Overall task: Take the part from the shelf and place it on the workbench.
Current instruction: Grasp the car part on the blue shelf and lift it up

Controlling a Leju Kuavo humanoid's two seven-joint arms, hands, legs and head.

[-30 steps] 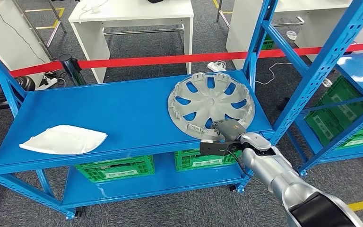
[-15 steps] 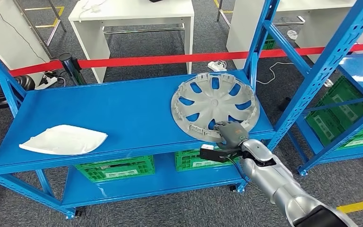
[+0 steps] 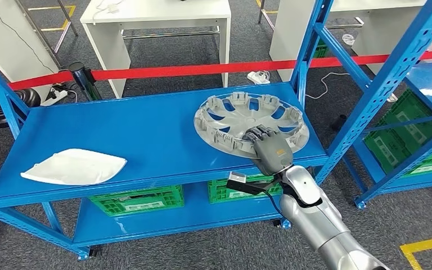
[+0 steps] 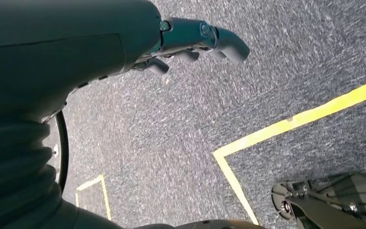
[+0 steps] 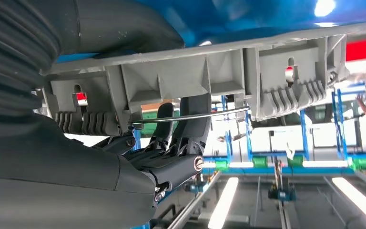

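Hubcap pose: the hubcap is round, so no long axis; its hollow ribbed side faces up, near edge raised off the shelf.
Place: right end of the blue shelf, far from the white panel at the left.
Right hand: right hand grips the hubcap's near rim — fingers hooked inside.
Left hand: left hand holds nothing, fingers loosely apart above grey floor.
Room: red barrier tape, white tables, green crates below.
Look: silver-grey plastic, clip tabs round the rim.
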